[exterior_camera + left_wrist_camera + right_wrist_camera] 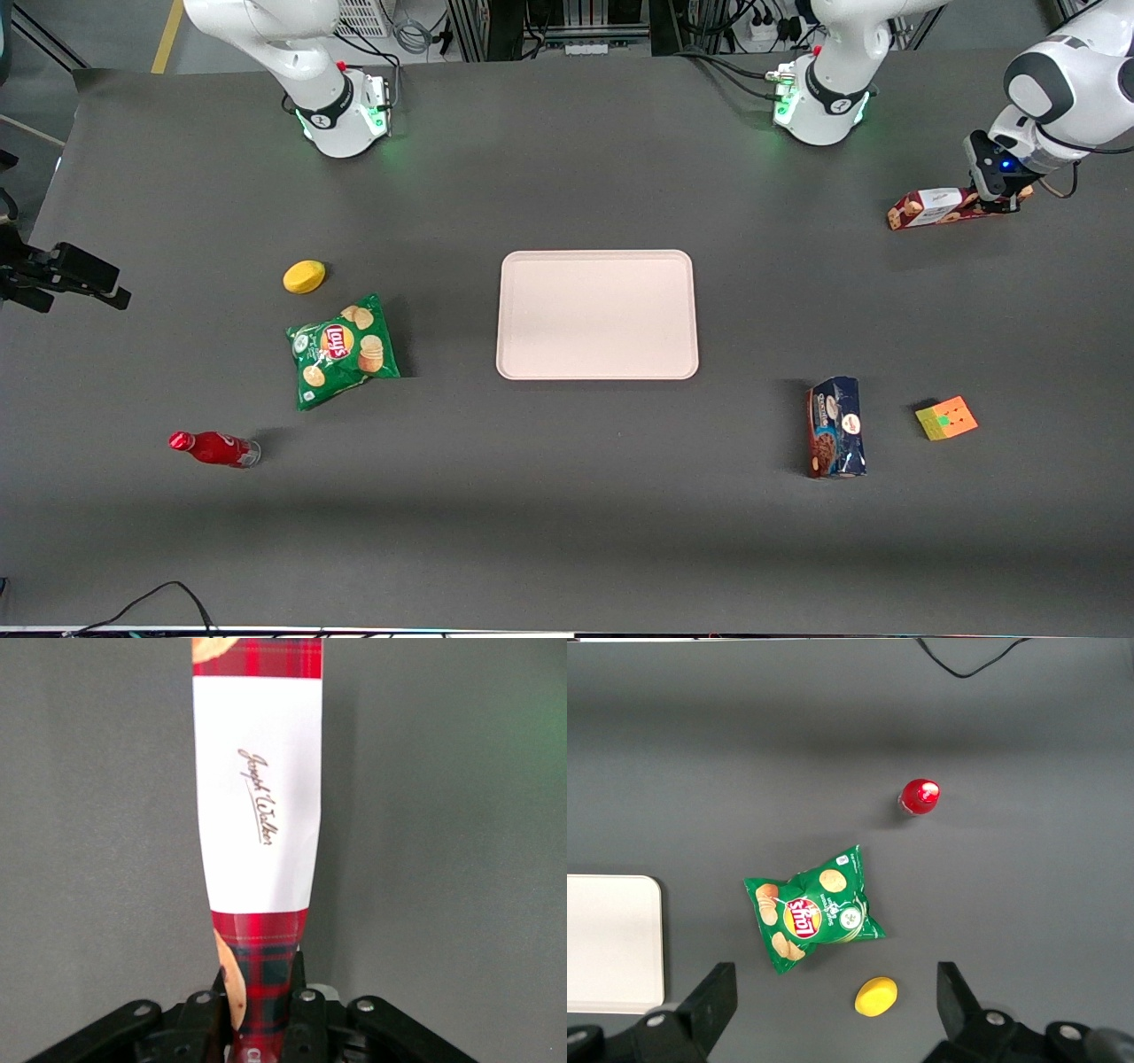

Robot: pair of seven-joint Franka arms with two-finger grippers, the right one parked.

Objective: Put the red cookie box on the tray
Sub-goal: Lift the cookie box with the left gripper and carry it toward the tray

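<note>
Red bottle: stands upright in the lower left of the front view, on the dark table.
Yellow thing: small and round, in the left part of the front view, just above the chip bag.
Chip bag: green, lies flat, between the yellow thing and the red bottle in height.
Tray: big, pale pink, flat, in the middle of the front view. Nothing lies on it.
Blue cookie package: dark blue, in the lower right of the front view, nearer to the front camera than the tray.
Color cube: small, orange and yellow, just beside the blue cookie package, toward the right edge.
Red cookie box: long and slim, dark red with a white label, in the upper right of the front view. It is well apart from the tray, toward the working arm's end of the table. It looks to be at the table top.
Gripper: at the right end of the red cookie box in the front view.
Claw grip: in the wrist view the two black fingers press on both sides of the box end, so the claw is clamped on the red cookie box. The gap is only as wide as the slim box.
Box in the wrist view: it runs straight away from the gripper, white label face up.
</note>
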